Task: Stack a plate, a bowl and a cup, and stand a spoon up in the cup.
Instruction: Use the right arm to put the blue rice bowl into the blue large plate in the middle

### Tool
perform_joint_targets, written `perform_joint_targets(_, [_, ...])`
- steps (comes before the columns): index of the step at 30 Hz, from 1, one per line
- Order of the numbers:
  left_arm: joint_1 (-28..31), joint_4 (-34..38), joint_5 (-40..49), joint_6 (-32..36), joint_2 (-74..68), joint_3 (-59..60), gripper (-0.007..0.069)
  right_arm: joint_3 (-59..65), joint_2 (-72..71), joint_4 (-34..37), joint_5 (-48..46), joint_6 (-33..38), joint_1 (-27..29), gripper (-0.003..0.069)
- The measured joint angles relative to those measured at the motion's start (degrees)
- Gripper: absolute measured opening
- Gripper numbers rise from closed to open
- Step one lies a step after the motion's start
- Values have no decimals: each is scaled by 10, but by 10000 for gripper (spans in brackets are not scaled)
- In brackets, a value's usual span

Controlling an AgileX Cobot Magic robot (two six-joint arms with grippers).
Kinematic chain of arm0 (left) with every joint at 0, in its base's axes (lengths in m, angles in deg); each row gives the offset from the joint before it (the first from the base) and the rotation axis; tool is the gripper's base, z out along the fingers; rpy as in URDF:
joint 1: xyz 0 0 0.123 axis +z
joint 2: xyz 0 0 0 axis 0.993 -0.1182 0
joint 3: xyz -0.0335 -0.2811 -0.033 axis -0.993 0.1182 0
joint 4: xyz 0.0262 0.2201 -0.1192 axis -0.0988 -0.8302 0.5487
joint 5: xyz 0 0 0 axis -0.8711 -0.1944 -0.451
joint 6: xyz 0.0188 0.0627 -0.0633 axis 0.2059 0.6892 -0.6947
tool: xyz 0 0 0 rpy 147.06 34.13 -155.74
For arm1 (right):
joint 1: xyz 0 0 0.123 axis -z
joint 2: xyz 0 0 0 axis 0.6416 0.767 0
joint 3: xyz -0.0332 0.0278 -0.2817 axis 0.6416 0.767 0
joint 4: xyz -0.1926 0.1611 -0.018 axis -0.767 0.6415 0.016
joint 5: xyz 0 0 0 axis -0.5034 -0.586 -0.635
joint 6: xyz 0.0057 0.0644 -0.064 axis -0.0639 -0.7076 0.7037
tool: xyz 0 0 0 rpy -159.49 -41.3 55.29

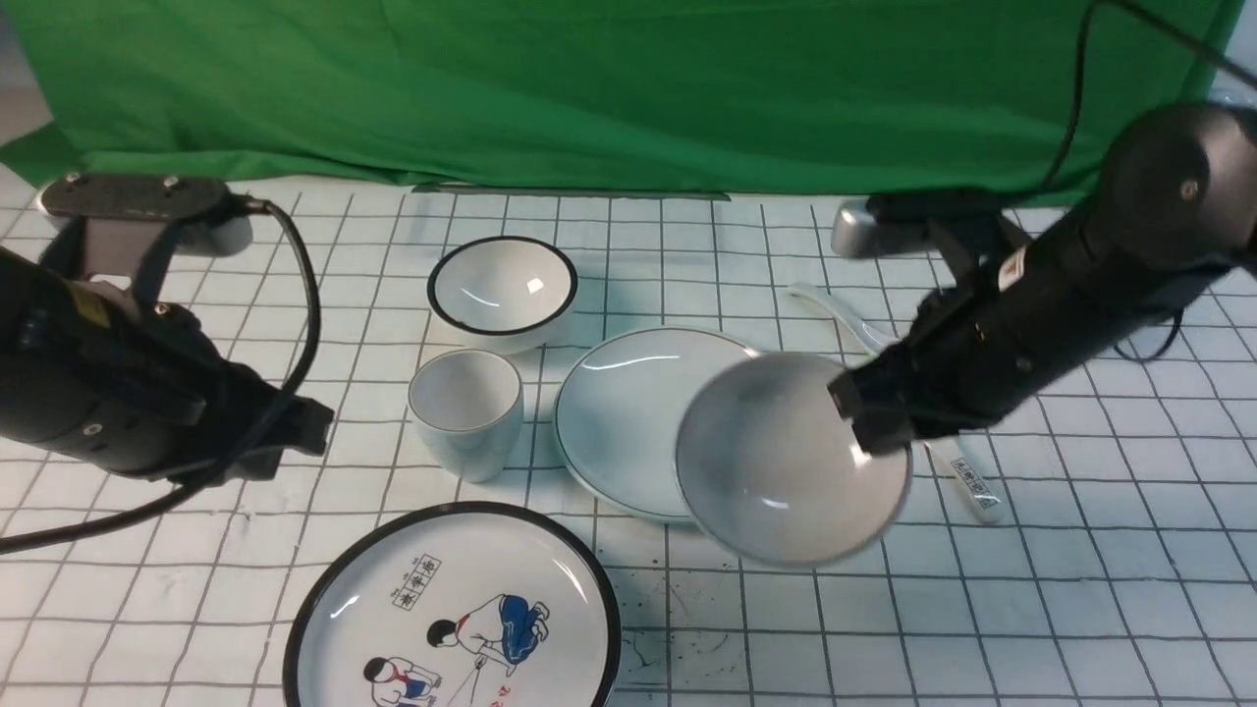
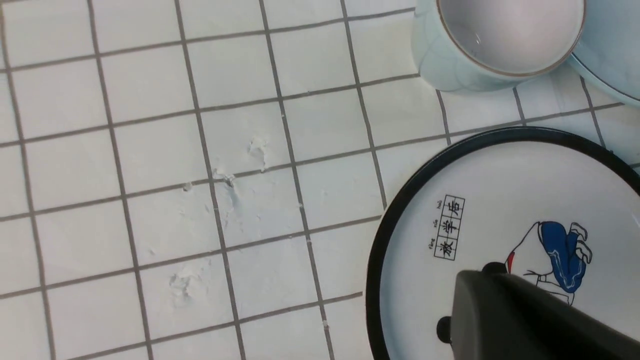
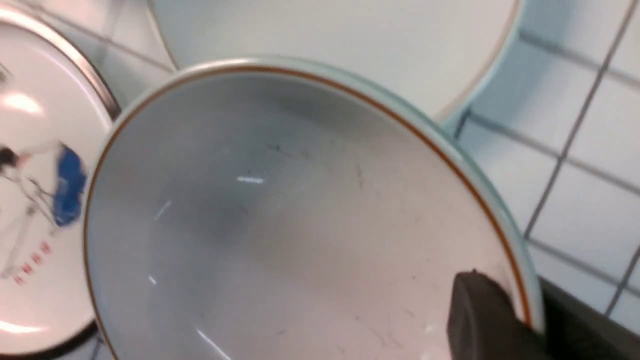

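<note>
"放学后" on the black-rimmed plate (image 2: pixel 410 280); spoon label (image 1: pixel 973 482) too small to read

Lab-like tabletop, green cloth backdrop (image 1: pixel 628 93).

Green cloth (image 1: pixel 628 88) hung behind; white surface (image 1: pixel 1110 589), dark grid lines.

Glossy ceramic-looking bowl (image 1: pixel 795 471) and cup (image 1: pixel 466 412); wrinkled cloth backdrop (image 1: pixel 628 88).
</note>
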Motion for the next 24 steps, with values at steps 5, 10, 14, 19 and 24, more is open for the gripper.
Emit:
perform_joint_targets(5, [0, -2, -2, 0, 0, 0, 21, -136, 92, 10, -64, 0, -1, 76])
perform_joint_targets(10, [0, -2, -2, 0, 0, 0, 21, -271, 202, 16, -125, -12, -1, 76])
perform_joint_targets(14, [0, -2, -2, 0, 0, 0, 21, -335, 256, 16, -151, -14, -1, 76])
perform_joint_targets(19, [0, -2, -2, 0, 0, 0, 21, -354, 287, 16, -156, -21, -1, 76])
perform_joint_targets(24, [0, -2, -2, 0, 0, 0, 21, -354, 299, 16, -154, -25, -1, 76])
